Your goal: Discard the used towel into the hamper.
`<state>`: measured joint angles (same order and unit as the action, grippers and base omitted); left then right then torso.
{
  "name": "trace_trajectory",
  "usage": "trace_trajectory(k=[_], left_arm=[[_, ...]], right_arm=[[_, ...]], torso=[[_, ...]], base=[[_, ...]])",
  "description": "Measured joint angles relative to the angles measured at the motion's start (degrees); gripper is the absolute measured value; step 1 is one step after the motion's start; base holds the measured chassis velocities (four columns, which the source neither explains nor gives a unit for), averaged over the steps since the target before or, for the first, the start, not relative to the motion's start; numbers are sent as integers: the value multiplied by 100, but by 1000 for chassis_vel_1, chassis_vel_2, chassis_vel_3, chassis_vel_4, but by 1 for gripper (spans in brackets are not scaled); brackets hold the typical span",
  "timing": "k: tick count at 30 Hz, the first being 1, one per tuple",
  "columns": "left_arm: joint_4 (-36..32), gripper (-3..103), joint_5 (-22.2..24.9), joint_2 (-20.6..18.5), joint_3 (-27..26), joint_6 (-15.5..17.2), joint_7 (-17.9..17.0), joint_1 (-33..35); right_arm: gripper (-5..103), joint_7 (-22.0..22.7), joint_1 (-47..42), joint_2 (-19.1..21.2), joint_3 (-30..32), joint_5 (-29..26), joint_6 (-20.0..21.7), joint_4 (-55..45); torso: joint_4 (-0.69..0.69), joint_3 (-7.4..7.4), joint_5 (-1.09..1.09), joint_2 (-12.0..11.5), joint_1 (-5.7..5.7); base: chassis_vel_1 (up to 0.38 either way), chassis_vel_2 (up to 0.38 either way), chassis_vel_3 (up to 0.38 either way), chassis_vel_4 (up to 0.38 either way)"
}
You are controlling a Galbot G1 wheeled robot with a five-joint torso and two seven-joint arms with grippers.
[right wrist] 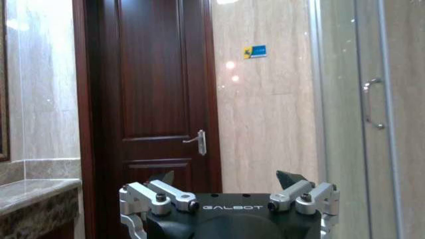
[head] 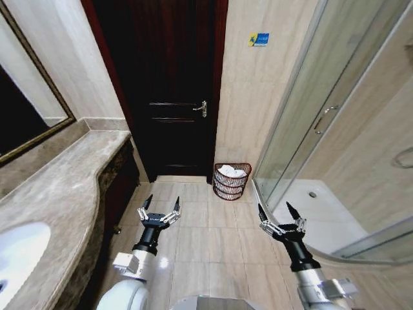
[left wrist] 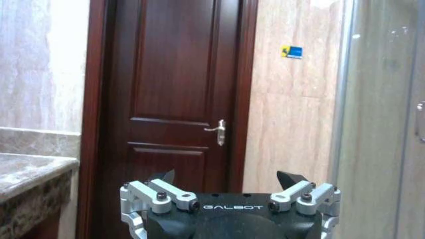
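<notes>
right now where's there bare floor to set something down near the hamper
Bare tile runs from the hamper back toward the left hand and right hand, both open and empty. It is bordered by the counter on one side and the shower on the other. The corner between door and shower is taken by the hamper, which has white cloth in it.

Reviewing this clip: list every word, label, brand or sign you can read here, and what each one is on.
"GALBOT": on the body of the left pincer, white lettering.
"GALBOT": the same on the right pincer.
Blue and yellow sticker on the tiled wall beside the door: print too small to read.
</notes>
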<state>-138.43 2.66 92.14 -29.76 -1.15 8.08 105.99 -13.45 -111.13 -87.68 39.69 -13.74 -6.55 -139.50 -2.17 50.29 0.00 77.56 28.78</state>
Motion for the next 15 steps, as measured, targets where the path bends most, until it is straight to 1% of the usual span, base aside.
trace_trajectory(k=[1,2,4,6,9,15], left_arm=[[0,100,0,0,0,0,0,-3],[0,100,0,0,2,0,0,-3],[0,100,0,0,1,0,0,-3],[0,100,0,0,1,0,0,-5],[0,100,0,1,1,0,0,-5],[0,100,0,-1,1,0,0,-4]], right_arm=[[100,0,0,0,0,0,0,0],[100,0,0,0,1,0,0,0],[100,0,1,0,1,0,0,0],[100,0,2,0,1,0,0,0],[100,0,3,0,0,0,0,0],[100,0,2,0,0,0,0,0]], torso=[[2,1,-1,0,1],[3,1,2,-1,2],[2,2,3,-1,4],[0,5,-1,-4,12],[-1,5,1,-5,14],[1,3,0,-4,7]], base=[[32,-32,-74,49],[0,0,0,0],[-51,-15,-30,-30],[-60,16,90,-32],[-47,63,96,-34],[-4,5,12,-4]])
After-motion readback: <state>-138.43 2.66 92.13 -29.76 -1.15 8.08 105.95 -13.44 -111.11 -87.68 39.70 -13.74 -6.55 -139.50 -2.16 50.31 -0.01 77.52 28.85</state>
